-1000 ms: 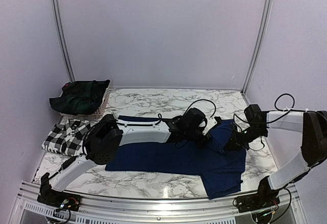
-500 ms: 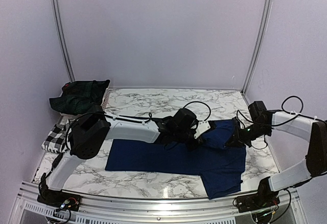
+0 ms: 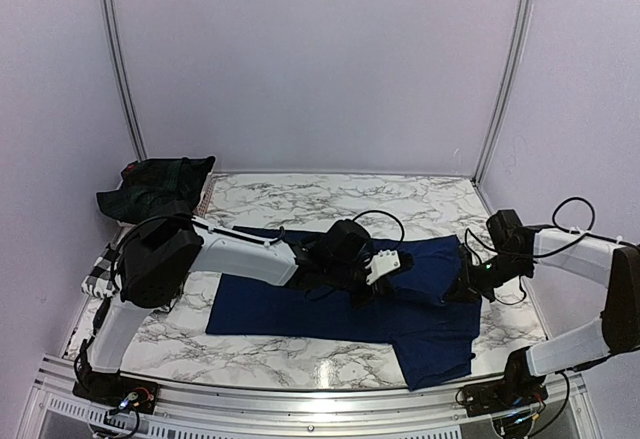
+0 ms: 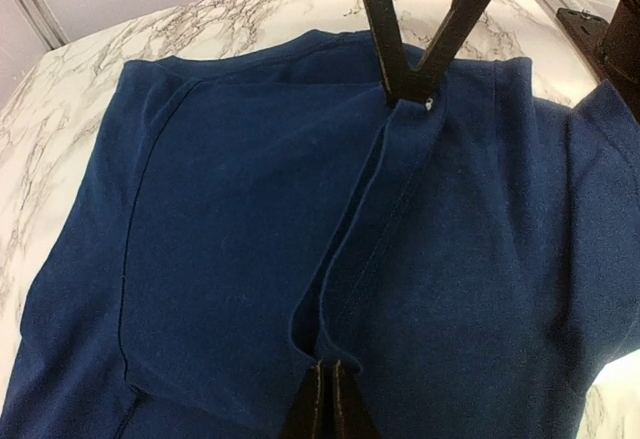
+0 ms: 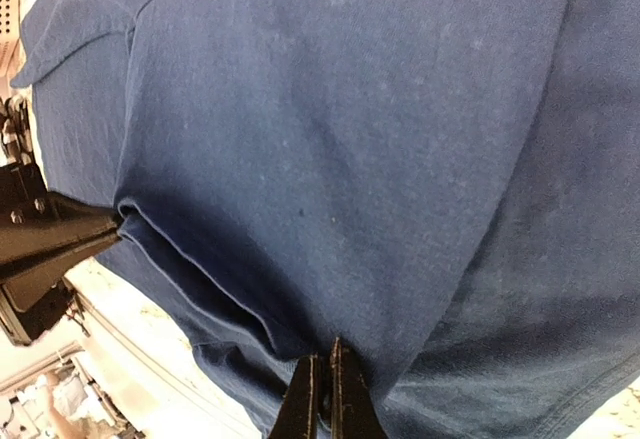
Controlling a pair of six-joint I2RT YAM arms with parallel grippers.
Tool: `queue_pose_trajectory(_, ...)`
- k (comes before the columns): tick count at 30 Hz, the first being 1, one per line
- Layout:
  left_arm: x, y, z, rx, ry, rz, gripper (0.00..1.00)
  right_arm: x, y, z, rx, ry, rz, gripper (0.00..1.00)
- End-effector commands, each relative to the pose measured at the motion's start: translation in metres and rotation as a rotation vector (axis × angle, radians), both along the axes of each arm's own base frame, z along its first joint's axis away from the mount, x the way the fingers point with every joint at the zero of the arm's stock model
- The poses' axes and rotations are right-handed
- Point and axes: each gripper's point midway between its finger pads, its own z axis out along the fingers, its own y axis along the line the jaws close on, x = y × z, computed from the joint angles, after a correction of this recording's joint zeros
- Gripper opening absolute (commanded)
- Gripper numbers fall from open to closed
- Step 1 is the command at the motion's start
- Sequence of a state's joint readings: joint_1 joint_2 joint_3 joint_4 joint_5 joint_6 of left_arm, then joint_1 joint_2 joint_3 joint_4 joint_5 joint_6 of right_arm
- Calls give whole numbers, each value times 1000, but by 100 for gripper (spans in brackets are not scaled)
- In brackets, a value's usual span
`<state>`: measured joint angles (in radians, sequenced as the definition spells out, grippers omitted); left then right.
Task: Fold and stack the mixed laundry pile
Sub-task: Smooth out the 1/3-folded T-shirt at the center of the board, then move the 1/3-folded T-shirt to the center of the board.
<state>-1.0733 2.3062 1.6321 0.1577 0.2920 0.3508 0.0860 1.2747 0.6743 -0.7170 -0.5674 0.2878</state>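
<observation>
The navy blue T-shirt [image 3: 300, 309] lies spread across the middle of the marble table. My left gripper [image 3: 398, 271] reaches over it from the left and is shut on a raised fold of the navy cloth [image 4: 333, 367]. Facing it, my right gripper [image 3: 462, 285] is shut on the same ridge of cloth [image 5: 325, 357] further right. In the left wrist view the right gripper [image 4: 408, 94] pinches the far end of the fold. The black-and-white check shirt [image 3: 97, 277] lies at the left edge, mostly hidden behind the left arm. The green-and-navy plaid garment [image 3: 155, 189] is heaped at the back left.
A pale basket [image 3: 205, 201] at the back left holds the plaid garment. The table [image 3: 330, 199] is white marble with walls on three sides. A sleeve of the T-shirt [image 3: 435, 354] reaches toward the front right edge. Cables loop off both wrists.
The left gripper has shut on the navy fold and drawn back to the left. The right gripper has barely moved, with the cloth between them.
</observation>
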Motion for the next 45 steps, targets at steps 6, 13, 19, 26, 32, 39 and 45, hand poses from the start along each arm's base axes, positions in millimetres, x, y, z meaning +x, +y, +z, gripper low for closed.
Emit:
queue_pose_trajectory(6, 34, 41, 80, -134, 4, 167, 46, 27, -3, 56, 0, -163, -1, 42)
queue_pose_trajectory(13, 113, 129, 145, -304, 212, 529, 99, 109, -65, 78, -78, -297, -193, 41)
queue_pose_trajectory(19, 170, 203, 147, -383, 406, 738, 99, 165, -85, 56, -146, -283, -214, 39)
queue_pose_trajectory(26, 207, 270, 98, -191, 438, 1020, 99, 199, -94, 28, -178, -247, -210, 37)
queue_pose_trajectory(32, 213, 309, 44, 41, 443, 1146, 99, 216, -94, 9, -170, -217, -205, 35)
queue_pose_trajectory(39, 216, 342, 9, 147, 482, 1275, 93, 221, -92, -13, -151, -179, -203, 31)
queue_pose_trajectory(45, 221, 368, -13, 155, 574, 1355, 82, 219, -95, -29, -173, -145, -203, 19)
